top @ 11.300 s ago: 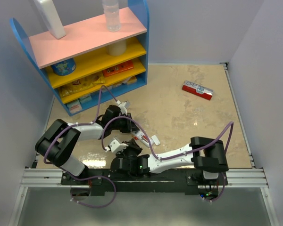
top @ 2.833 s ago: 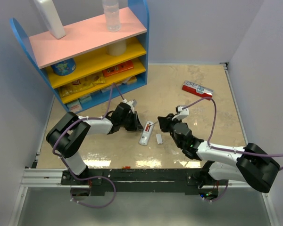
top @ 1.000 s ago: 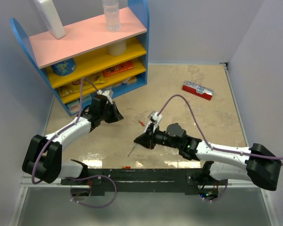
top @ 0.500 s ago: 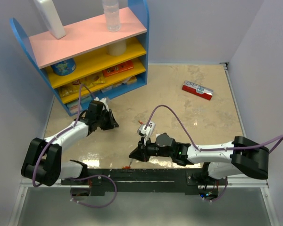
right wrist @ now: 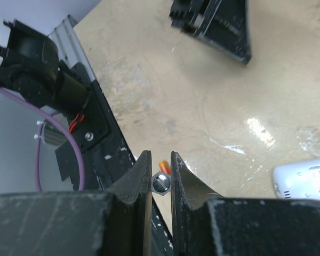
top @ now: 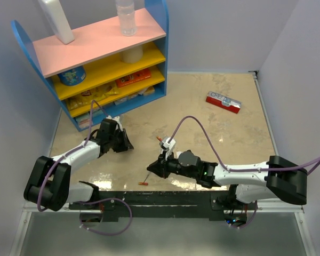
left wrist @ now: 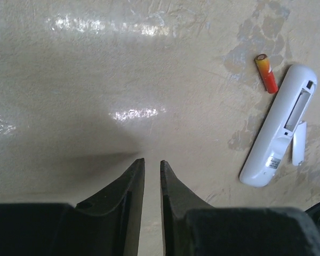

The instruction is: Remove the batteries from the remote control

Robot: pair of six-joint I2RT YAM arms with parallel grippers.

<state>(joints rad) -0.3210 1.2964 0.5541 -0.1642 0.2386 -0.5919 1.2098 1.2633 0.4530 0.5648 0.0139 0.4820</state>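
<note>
Two arms reach over the table (top: 213, 133) from above; one battery (top: 143, 183) lies at the near edge. Left wrist: fingers (left wrist: 129, 205) nearly closed, empty; remote (left wrist: 279, 132) at right, bay empty, second battery (left wrist: 266, 73) beside it. Right wrist: fingers (right wrist: 138, 178) pinch a thin metal rod end-on.

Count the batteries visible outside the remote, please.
2: one battery lies beside the remote control, a second battery near the table's front edge.
</note>
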